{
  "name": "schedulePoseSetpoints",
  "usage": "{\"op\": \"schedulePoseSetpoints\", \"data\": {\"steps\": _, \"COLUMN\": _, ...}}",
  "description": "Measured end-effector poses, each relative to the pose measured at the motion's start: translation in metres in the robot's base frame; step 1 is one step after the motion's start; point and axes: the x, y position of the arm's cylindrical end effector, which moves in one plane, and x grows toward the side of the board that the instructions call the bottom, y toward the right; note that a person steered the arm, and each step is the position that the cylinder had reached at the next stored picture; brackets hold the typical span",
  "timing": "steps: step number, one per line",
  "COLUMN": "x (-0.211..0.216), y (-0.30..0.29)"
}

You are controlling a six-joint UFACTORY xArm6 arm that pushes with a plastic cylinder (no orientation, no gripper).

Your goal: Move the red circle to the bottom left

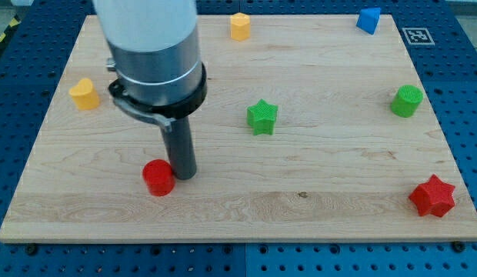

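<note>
Blocks lie scattered over a pale wooden worktop that rests on a blue perforated base, all seen through the one camera view. Taking the red circle as the landmark: it sits in the lower left part of the board, somewhat in from the left edge and above the bottom edge. My tip stands just to the circle's right, touching it or very nearly so (the gap is too fine to judge), with the dark rod rising straight up into the wide grey and white body of the arm. There are no jaws on this arm, only the rod, so nothing is gripped.

Up and to the left of the red circle, near the board's left edge, is a yellow block. Up and to the right of the circle, at the top edge, is a second yellow block. A green star lies to the circle's upper right, near the board's middle. Far to the right of the circle sit a green cylinder and, lower, a red star near the bottom right corner. A blue block occupies the top right corner, well apart from the circle
</note>
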Motion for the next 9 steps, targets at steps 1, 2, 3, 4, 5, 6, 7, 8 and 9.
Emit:
{"op": "schedulePoseSetpoints", "data": {"steps": 1, "x": 0.007, "y": -0.018}}
{"op": "schedulePoseSetpoints", "data": {"steps": 2, "x": 0.021, "y": -0.031}}
{"op": "schedulePoseSetpoints", "data": {"steps": 3, "x": 0.033, "y": -0.045}}
{"op": "schedulePoseSetpoints", "data": {"steps": 4, "x": 0.039, "y": -0.06}}
{"op": "schedulePoseSetpoints", "data": {"steps": 5, "x": 0.046, "y": -0.069}}
{"op": "schedulePoseSetpoints", "data": {"steps": 6, "x": 0.049, "y": -0.073}}
{"op": "schedulePoseSetpoints", "data": {"steps": 7, "x": 0.049, "y": -0.088}}
{"op": "schedulePoseSetpoints", "data": {"steps": 8, "x": 0.049, "y": -0.101}}
{"op": "schedulePoseSetpoints", "data": {"steps": 9, "x": 0.049, "y": -0.101}}
